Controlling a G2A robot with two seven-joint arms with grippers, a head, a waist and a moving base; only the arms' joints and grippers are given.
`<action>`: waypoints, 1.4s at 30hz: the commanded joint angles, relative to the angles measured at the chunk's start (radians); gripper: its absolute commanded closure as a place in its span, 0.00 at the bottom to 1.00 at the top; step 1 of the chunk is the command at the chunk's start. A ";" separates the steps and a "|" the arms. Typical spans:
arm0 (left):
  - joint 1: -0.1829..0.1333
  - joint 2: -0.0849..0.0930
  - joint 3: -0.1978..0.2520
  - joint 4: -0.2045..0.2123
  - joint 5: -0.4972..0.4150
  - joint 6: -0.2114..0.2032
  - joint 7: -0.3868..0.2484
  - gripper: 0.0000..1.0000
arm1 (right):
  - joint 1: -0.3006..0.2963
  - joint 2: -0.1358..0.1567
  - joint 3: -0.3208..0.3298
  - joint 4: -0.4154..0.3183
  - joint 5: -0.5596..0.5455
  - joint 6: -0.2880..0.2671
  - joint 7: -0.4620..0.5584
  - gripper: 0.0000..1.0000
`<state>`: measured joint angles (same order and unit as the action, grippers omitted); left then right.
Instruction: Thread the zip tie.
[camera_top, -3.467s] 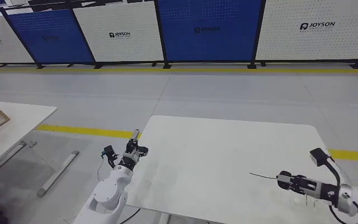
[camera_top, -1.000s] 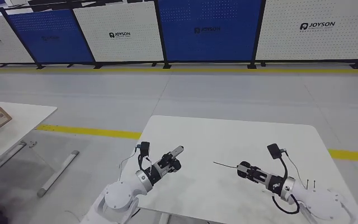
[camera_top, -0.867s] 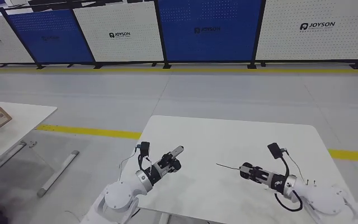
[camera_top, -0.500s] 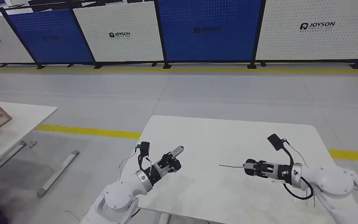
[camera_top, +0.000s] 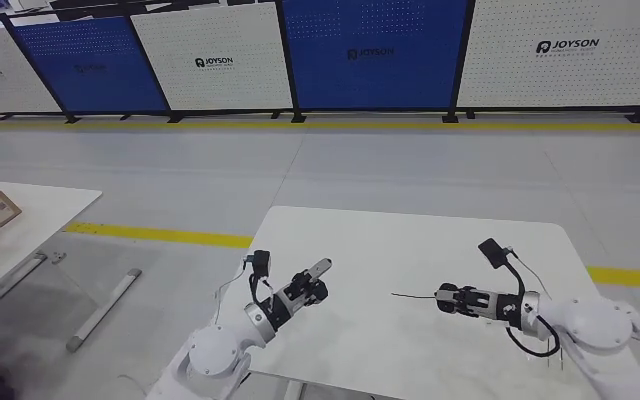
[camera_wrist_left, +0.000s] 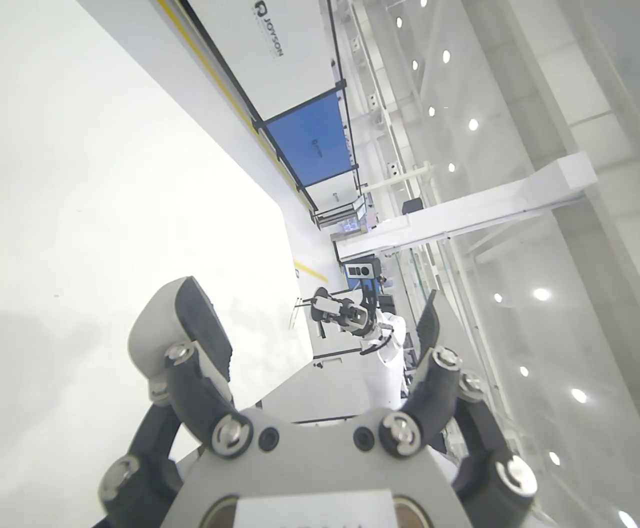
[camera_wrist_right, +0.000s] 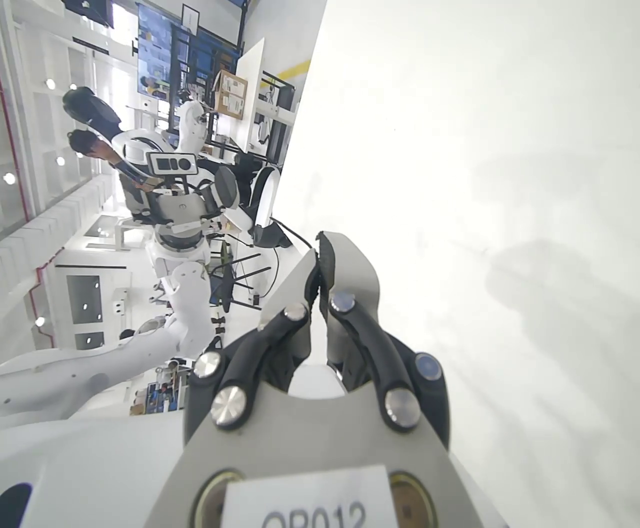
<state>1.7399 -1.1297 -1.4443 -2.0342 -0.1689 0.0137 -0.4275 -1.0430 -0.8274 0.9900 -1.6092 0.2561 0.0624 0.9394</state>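
Progress is looking slight to us: the tie is in hand, but we are judging the threading itself not yet begun.

In the top view, the right gripper (camera_top: 441, 297) is hovering over the near right part of the white counter (camera_top: 400, 240), pinching one end of the zip tie (camera_top: 412, 296). The tie is sticking out as a thin, straight black line toward the left arm, with its far end hanging free and no loop formed. The left gripper (camera_top: 318, 268) is sitting over the near left part of the counter, well apart from the tie's free tip and pointing roughly toward it.

In the left wrist view, we are seeing that gripper's fingers (camera_wrist_left: 202, 325) spread wide with nothing between them. The right gripper is showing far off between them, over the counter's edge. The tie there is too thin for us to trace with confidence.

In the right wrist view, the fingers (camera_wrist_right: 350, 270) are pressing together at their tips, over bare counter. The tie itself is too thin for us to make out between them, so we are taking the hold from the top view.

What is remaining, as we are reading it: closing the gap between the arms, having the left gripper take the free end, bending the tie round, and feeding the tail through the head. We cannot tell which end is the head.
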 joint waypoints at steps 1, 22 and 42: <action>0.006 0.001 0.025 -0.012 0.010 -0.013 -0.034 0.00 | 0.000 0.000 0.000 0.000 0.000 0.000 0.000 1.00; -0.056 -0.013 0.195 0.041 0.045 -0.023 0.016 0.00 | 0.024 -0.025 -0.005 -0.002 0.073 0.035 -0.080 1.00; -0.154 -0.039 0.327 0.125 0.089 0.006 0.180 0.00 | 0.071 -0.054 -0.064 0.010 0.071 0.070 -0.101 1.00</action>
<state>1.5886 -1.1673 -1.1291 -1.9089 -0.0908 0.0194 -0.2499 -0.9718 -0.8813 0.9258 -1.5995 0.3269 0.1328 0.8384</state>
